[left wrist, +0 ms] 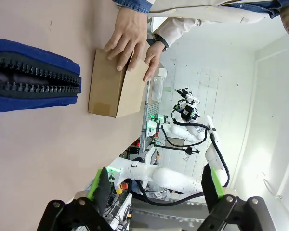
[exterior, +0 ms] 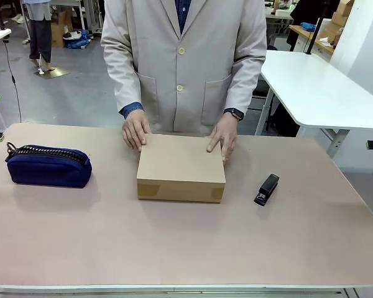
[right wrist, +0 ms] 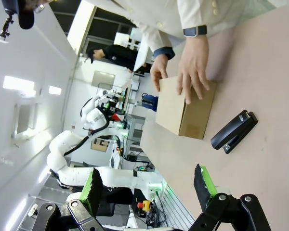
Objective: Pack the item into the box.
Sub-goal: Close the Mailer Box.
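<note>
Left gripper [left wrist: 154,185] and right gripper [right wrist: 147,185] both gape wide, empty, well back from the box [exterior: 181,167]; lid down under the person's hands [exterior: 135,130]; the knife isn't visible, probably already packed

Both of the person's hands lie flat, palms down, fingers spread a little and pointing toward the robot's side. The hand on the robot's left [exterior: 135,129] shows a blue cuff under a pale coat sleeve; the hand on the robot's right [exterior: 223,136] has a dark watch at the wrist. The left gripper [left wrist: 154,185] hangs clear above the table with its green-padded fingers [left wrist: 95,185] spread wide. The right gripper [right wrist: 147,185] is likewise agape, its fingers [right wrist: 203,180] holding nothing.
</note>
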